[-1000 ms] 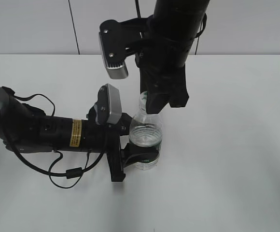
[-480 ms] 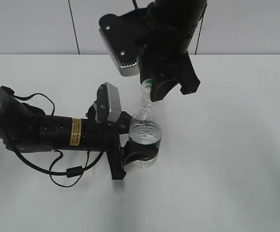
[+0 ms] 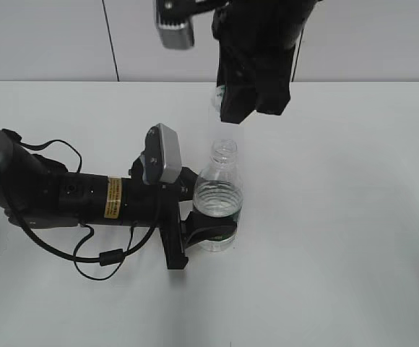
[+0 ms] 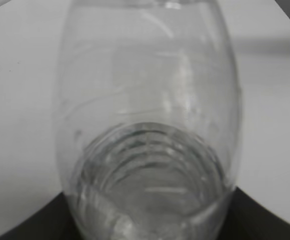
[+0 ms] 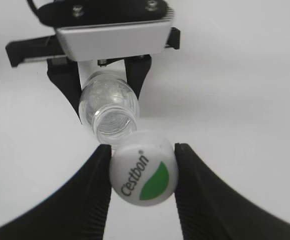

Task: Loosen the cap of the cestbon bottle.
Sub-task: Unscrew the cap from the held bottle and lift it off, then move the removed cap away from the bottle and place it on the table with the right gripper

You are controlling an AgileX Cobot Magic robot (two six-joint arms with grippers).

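The cestbon bottle [image 3: 218,202] stands upright on the white table, its neck open and without a cap. My left gripper [image 3: 208,233] is shut on its lower body at the green label. The bottle fills the left wrist view [image 4: 150,130]. My right gripper [image 5: 143,172] is shut on the white cap [image 5: 143,172] with the green crescent and holds it in the air above the open bottle mouth [image 5: 114,120]. In the exterior view the right gripper [image 3: 240,108] hangs well above the neck, and the cap is mostly hidden between its fingers.
The left arm [image 3: 65,199] lies along the table from the left, with loose black cables [image 3: 101,260] beside it. The white table [image 3: 339,217] stretches to the right and front. A pale wall stands behind.
My right gripper has risen away from the bottle neck with the cap in it. The bottle mouth is now bare. The left gripper and the bottle have not moved.
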